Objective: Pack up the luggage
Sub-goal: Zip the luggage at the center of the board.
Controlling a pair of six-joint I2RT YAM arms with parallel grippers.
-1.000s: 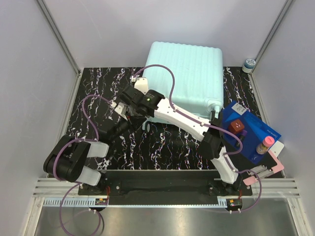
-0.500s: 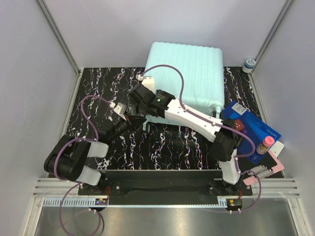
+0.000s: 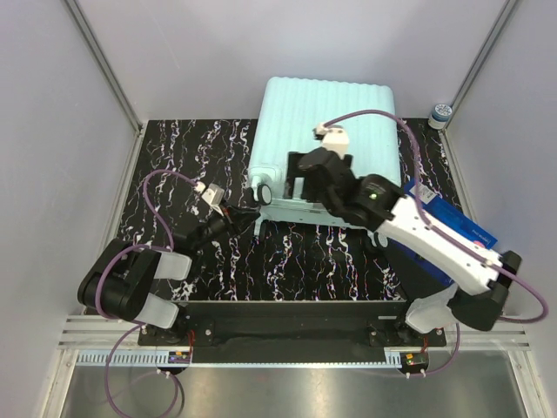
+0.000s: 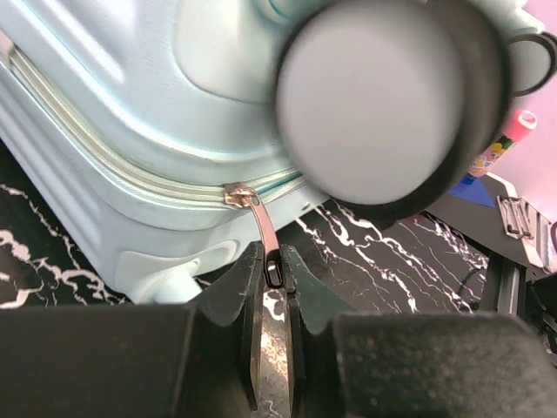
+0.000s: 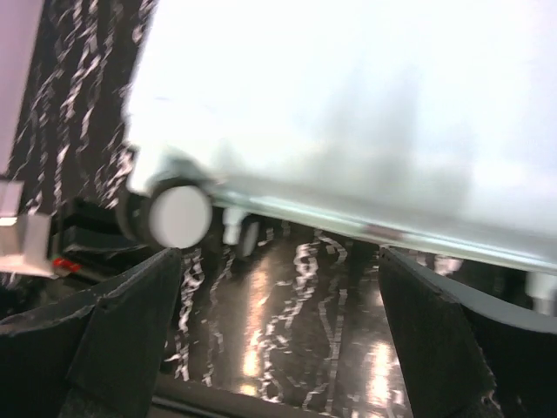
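The luggage (image 3: 348,113) is a mint-green ribbed suitcase lying shut at the back of the table. It also fills the left wrist view (image 4: 130,104) and the right wrist view (image 5: 348,104). My left gripper (image 3: 246,202) is at its near-left corner, beside a wheel (image 3: 261,193). In the left wrist view that gripper (image 4: 273,270) is shut on the metal zipper pull (image 4: 265,231), which hangs from the zip line under the big grey wheel (image 4: 374,100). My right gripper (image 3: 300,171) hovers over the case's near edge. It stands wide open (image 5: 278,261) with nothing between its fingers.
A flat blue box (image 3: 452,228) lies at the right, partly under my right arm. A small jar (image 3: 441,113) stands in the back right corner. A pink-capped bottle (image 4: 509,139) shows past the wheel. Grey walls close in on both sides.
My right arm has swung from beside the left gripper to the right, over the suitcase's near edge, and its jaws have opened wide. The left gripper has stayed on the zipper pull.
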